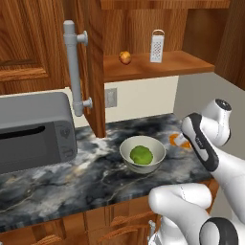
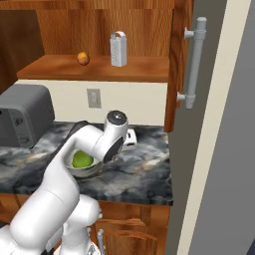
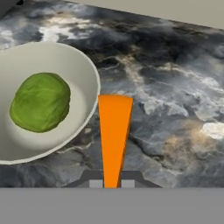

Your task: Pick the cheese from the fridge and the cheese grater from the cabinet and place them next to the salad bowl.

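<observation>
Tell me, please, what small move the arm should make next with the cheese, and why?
Probably lower slightly and open: the gripper is shut on the cheese, which hangs beside the salad bowl over the dark counter. The cheese grater waits on the cabinet shelf.

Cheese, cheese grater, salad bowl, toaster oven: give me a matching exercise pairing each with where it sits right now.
Things:
1. cheese
2. cheese grater
3. salad bowl
4. toaster oven

Places:
A. on the open cabinet's wood shelf, beside a small round fruit
B. far left end of the counter
C. between the tips of the gripper, just right of the bowl
D. mid-counter, holding a green leafy ball

Pairs: 1-C, 2-A, 3-D, 4-B
</observation>
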Tool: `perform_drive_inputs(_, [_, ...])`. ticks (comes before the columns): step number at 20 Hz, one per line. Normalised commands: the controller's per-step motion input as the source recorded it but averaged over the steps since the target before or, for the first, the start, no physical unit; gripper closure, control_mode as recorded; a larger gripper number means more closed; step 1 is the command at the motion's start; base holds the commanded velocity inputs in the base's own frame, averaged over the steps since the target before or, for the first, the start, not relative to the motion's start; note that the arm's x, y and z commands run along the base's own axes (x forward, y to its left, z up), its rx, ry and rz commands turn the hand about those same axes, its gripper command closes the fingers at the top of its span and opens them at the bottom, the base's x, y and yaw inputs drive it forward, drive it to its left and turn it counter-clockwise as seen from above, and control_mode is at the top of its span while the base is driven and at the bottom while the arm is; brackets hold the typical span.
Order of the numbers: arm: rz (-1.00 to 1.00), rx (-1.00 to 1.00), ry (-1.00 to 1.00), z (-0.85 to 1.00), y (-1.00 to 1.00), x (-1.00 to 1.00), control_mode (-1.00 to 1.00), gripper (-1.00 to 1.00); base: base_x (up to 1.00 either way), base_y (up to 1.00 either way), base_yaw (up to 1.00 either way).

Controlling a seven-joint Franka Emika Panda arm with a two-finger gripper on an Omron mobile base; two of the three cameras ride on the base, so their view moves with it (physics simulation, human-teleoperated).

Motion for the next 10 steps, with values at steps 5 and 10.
perform_drive_inputs(5, [0.03, 0.0, 0.01, -0.21, -0.16, 0.09, -1.0, 1.0, 0.0, 0.0, 0.0])
perform_drive_inputs(10, [0.03, 0.0, 0.02, -0.19, -0.14, 0.07, -1.0, 1.0, 0.0, 0.0, 0.0])
